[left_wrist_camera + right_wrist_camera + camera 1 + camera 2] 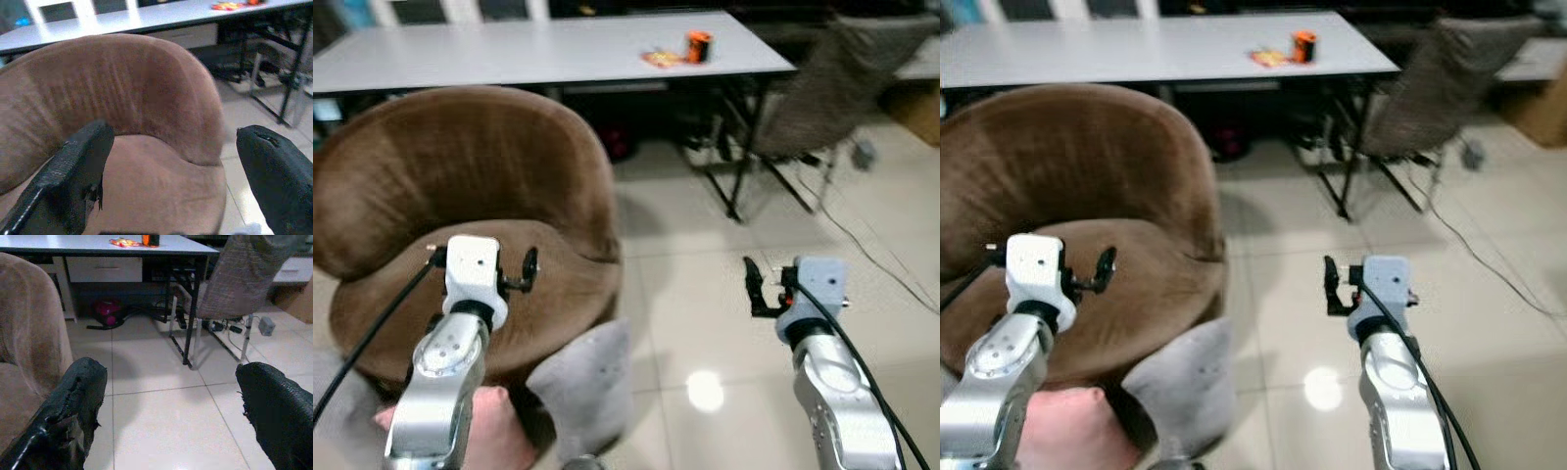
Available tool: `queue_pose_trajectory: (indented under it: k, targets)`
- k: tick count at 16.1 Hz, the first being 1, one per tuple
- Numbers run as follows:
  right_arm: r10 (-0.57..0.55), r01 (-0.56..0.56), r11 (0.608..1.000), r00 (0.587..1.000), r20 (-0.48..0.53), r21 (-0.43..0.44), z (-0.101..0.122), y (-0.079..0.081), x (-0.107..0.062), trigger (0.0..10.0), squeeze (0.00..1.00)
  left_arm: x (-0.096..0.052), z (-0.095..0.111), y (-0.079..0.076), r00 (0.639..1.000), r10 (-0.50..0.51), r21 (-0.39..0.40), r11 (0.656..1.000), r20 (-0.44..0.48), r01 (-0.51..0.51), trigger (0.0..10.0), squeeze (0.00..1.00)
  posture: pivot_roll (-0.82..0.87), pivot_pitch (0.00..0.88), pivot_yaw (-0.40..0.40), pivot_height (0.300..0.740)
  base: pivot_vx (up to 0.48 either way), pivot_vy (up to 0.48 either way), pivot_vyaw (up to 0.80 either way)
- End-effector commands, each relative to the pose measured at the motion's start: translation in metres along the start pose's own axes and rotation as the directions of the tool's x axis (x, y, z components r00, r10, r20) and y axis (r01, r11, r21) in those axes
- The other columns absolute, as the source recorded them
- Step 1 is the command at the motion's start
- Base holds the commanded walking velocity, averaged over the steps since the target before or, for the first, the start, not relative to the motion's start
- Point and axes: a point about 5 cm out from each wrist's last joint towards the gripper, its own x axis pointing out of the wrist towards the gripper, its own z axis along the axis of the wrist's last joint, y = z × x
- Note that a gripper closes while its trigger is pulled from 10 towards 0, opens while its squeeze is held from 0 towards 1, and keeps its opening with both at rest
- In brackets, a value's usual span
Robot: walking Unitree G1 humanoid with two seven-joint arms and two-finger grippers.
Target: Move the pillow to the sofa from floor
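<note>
Well, the brown sofa [460,225], a round-backed velvety seat, sits right in front of the robot, and the grey pillow [587,387] lies on the floor against the sofa's front edge, below and just to the right of the seat cushion. A pink cushion [494,431] lies beside the grey one, low at the sofa's foot and partly behind the left arm.

The left pincer [530,266] hangs over the sofa's seat, above the pillow and apart from it; from its wrist camera the two black fingers [73,176] stand wide apart with nothing between them, the sofa's back framed in the gap. The right pincer [756,286] hovers over bare tiled floor [724,323] to the right of the sofa, up and off to the side of the pillow, well apart from it. Its fingers [68,411] are spread wide too, holding nothing.

Behind the sofa stands a long white surface [558,49] with an orange can [699,45] on it, and a grey chair [822,93] sits to the sofa's far right.
</note>
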Motion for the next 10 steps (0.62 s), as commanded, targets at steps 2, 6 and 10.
queue_pose_trajectory:
  k: [2,6,10]
  targets:
    - [-0.008,0.008,0.999,1.0,0.001,-0.048,-0.001,0.004,0.002,10.0,1.0,-0.004,-0.007,0.002,0.999,0.02,-0.016,1.0,-0.027,-0.02,10.0,0.0,-0.06,0.0,-0.012,0.74,0.0,-0.298,0.32]
    - [0.009,-0.007,0.996,1.0,0.021,-0.093,0.0,0.007,0.002,10.0,0.0,-0.007,-0.013,0.002,0.999,0.019,-0.005,1.0,-0.037,-0.02,10.0,0.0,-0.07,0.0,0.002,0.74,0.0,-0.302,0.0]
    - [0.14,-0.14,0.99,0.99,0.022,0.0,-0.001,0.017,-0.005,10.0,0.0,-0.006,-0.011,0.004,1.0,0.025,0.029,0.999,-0.001,-0.025,10.0,0.0,-0.08,0.0,0.018,0.74,0.0,-0.152,0.2]
